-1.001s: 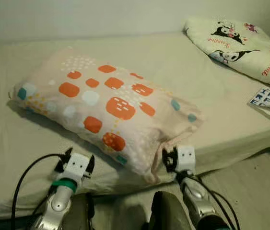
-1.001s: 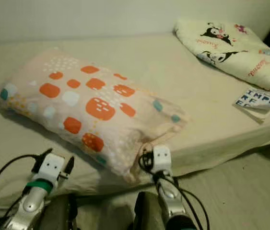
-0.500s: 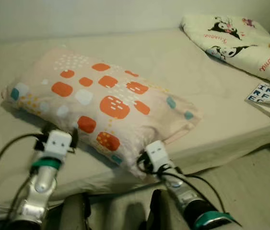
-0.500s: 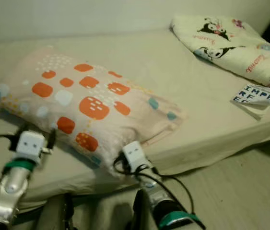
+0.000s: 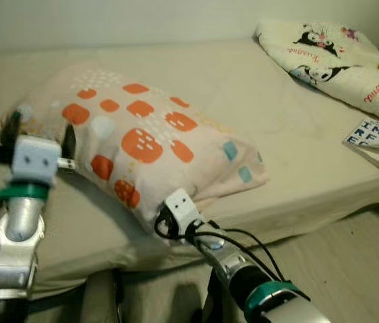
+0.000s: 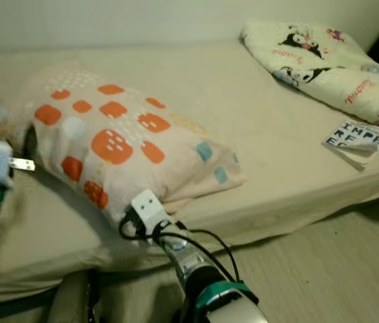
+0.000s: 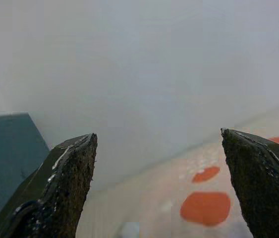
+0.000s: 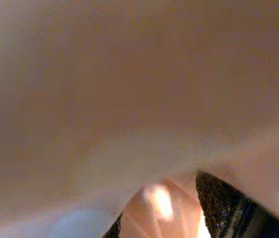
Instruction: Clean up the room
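The pillow (image 5: 142, 145) is lying diagonally across the bed (image 5: 297, 134) at centre-left, its near corner pinched in the right claw (image 5: 169, 219), while the left claw (image 5: 38, 138) is gaping empty at its far-left end.

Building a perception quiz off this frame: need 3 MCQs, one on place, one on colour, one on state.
1. Where does the right gripper sit?
A. at the patterned pillow's near corner
B. on the printed booklet
C. on the cartoon blanket

2. The pillow's largest patches are
A. green
B. orange
C. black

3. The left gripper's fingers are
A. shut on the pillow
B. shut on the booklet
C. open

Answers: 1 A, the eye views show its white wrist block against the pillow's corner at the mattress edge. 2 B, orange squares dominate the cover. 3 C, the left wrist view shows a wide gap between the fingers.
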`<state>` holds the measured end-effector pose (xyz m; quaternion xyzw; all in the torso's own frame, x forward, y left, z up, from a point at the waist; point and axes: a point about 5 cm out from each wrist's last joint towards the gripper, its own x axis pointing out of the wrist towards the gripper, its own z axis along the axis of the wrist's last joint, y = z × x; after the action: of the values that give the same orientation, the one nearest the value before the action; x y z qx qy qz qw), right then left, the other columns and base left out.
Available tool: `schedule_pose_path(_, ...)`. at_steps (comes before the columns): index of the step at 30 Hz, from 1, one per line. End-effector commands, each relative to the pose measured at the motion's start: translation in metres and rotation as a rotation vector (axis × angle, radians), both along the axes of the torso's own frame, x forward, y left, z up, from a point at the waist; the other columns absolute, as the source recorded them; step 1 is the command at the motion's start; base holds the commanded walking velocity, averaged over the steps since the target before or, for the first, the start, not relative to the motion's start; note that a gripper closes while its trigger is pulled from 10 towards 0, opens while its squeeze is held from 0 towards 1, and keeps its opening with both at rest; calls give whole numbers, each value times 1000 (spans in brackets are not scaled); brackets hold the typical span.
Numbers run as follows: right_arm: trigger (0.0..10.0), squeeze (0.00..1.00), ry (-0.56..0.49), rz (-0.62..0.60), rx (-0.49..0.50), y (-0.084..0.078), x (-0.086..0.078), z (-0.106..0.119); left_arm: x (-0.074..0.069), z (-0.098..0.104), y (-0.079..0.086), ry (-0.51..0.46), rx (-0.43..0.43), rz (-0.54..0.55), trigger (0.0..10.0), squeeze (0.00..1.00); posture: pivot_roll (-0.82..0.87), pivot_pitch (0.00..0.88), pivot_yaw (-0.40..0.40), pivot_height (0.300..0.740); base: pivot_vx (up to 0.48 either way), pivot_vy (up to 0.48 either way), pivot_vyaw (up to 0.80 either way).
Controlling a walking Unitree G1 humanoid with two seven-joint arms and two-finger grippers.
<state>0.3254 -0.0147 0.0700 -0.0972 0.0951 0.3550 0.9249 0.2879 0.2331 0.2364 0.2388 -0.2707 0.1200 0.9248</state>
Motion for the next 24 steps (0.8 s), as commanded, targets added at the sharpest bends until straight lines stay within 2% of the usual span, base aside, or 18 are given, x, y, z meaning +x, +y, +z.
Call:
schedule_pose_path(1, 10000, 0, -8, 286, 381, 116, -38, 64, -2, 19, 1, -35, 19, 2, 10000, 0, 184, 127, -62, 581, 0, 0, 0)
schedule_pose_path(4, 10000, 0, -8, 286, 381, 116, -38, 64, -2, 19, 1, -35, 19, 2, 10000, 0, 184, 127, -62, 581, 0, 0, 0)
schedule_pose_path(5, 10000, 0, 19, 407, 548, 124, -45, 88, -3, 43, 1, -103, 34, 6, 10000, 0, 178, 132, -62, 581, 0, 0, 0)
schedule_pose_path(8, 10000, 0, 19, 407, 548, 124, -45, 88, -3, 43, 1, -103, 34, 6, 10000, 0, 178, 132, -62, 581, 0, 0, 0)
schedule_pose_path(9, 10000, 0, 61, 503, 607, 79, -40, 80, -2, 52, -12, -105, 47, -52, 10000, 0, 164, 128, -65, 581, 0, 0, 0)
schedule_pose_path(10, 10000, 0, 61, 503, 607, 79, -40, 80, -2, 52, -12, -105, 47, -52, 10000, 0, 164, 128, -65, 581, 0, 0, 0)
schedule_pose_path(11, 10000, 0, 116, 582, 589, 27, -47, 61, 0, 49, -25, -73, 34, -115, 10000, 0, 154, 128, -66, 581, 0, 0, 0)
schedule_pose_path(14, 10000, 0, 116, 582, 589, 27, -47, 61, 0, 49, -25, -73, 34, -115, 10000, 0, 154, 128, -66, 581, 0, 0, 0)
schedule_pose_path(15, 10000, 0, 191, 567, 440, -30, -60, 23, 4, 35, -42, 3, 17, -199, 10000, 0, 129, 127, -66, 581, 0, 0, 0)
schedule_pose_path(17, 10000, 0, 191, 567, 440, -30, -60, 23, 4, 35, -42, 3, 17, -199, 10000, 0, 129, 127, -66, 581, 0, 0, 0)
schedule_pose_path(18, 10000, 0, 258, 482, 272, -81, -72, -12, 6, 19, -56, 78, -17, -272, 10000, 0, 112, 125, -60, 581, 0, 0, 0)
schedule_pose_path(19, 10000, 0, 282, 320, 124, -124, -76, -40, 9, 5, -67, 146, -65, -327, 10000, 0, 97, 124, -53, 581, 0, 0, 0)
schedule_pose_path(20, 10000, 0, 281, 156, 24, -154, -77, -58, 11, -7, -76, 199, -97, -369, 10000, 0, 92, 122, -51, 581, 0, 0, 0)
schedule_pose_path(21, 10000, 0, 281, 156, 24, -154, -77, -58, 11, -7, -76, 199, -97, -369, 10000, 0, 92, 122, -51, 581, 0, 0, 0)
schedule_pose_path(22, 10000, 0, 246, -29, -5, -173, -70, -63, 13, -14, -83, 240, -123, -397, 10000, 0, 79, 117, -40, 581, 0, 0, 0)
schedule_pose_path(23, 10000, 0, 246, -29, -5, -173, -70, -63, 13, -14, -83, 240, -123, -397, 10000, 0, 79, 117, -40, 581, 0, 0, 0)
schedule_pose_path(24, 10000, 0, 179, -242, -11, -188, -58, -58, 15, -21, -89, 281, -148, -427, 10000, 0, 76, 115, -37, 581, 0, 0, 0)
